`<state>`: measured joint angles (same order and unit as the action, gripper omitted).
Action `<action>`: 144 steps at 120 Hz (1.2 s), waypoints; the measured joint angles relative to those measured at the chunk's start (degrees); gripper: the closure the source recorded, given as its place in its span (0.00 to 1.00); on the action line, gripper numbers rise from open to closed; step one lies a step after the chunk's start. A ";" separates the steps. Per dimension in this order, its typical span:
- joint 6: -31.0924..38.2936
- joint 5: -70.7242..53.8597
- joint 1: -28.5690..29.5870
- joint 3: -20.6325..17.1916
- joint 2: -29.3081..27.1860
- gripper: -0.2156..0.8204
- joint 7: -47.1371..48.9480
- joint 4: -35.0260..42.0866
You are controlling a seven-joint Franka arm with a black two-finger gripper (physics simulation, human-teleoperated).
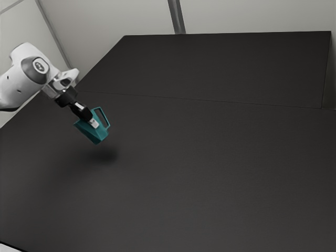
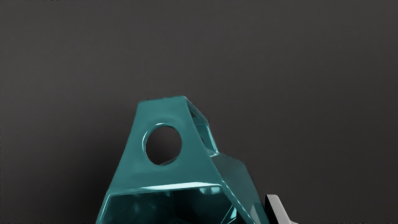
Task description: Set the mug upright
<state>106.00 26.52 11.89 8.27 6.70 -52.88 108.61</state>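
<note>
In the exterior view I have one white, jointed arm with dark sections near the hand, coming in from about nine o'clock. Its wrist bends down so that the hand slants toward four o'clock, and at the end is one black two-finger gripper with pale fingertips. I have it closed on one teal, angular, glossy mug, held at a tilt above the dark, matte counter. The mug is at about nine o'clock from the middle of this view, and its single looped handle sticks up toward one o'clock from the body. One soft shadow lies on the counter at about five o'clock from the mug, apart from it. Behind the counter I see pale walls and one grey upright strip at twelve o'clock.

In the wrist view I count one fingertip, pale with a black inner face, against the mug's side; the other I cannot see. The mug's open mouth is turned back toward my hand, tilted, with its dark inside showing. Its handle juts out away from the gripper, and the broad plate facing me has one round hole.
</note>
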 joint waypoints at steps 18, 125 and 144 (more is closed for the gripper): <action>2.05 -5.09 -3.28 0.01 -3.93 0.96 3.27 3.58; 12.78 -26.01 -14.34 -2.06 -17.70 0.96 28.84 22.53; 15.34 -27.38 -14.87 -3.21 -17.35 0.96 32.97 23.90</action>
<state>121.34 -0.86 -2.99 5.06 -10.65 -19.91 132.51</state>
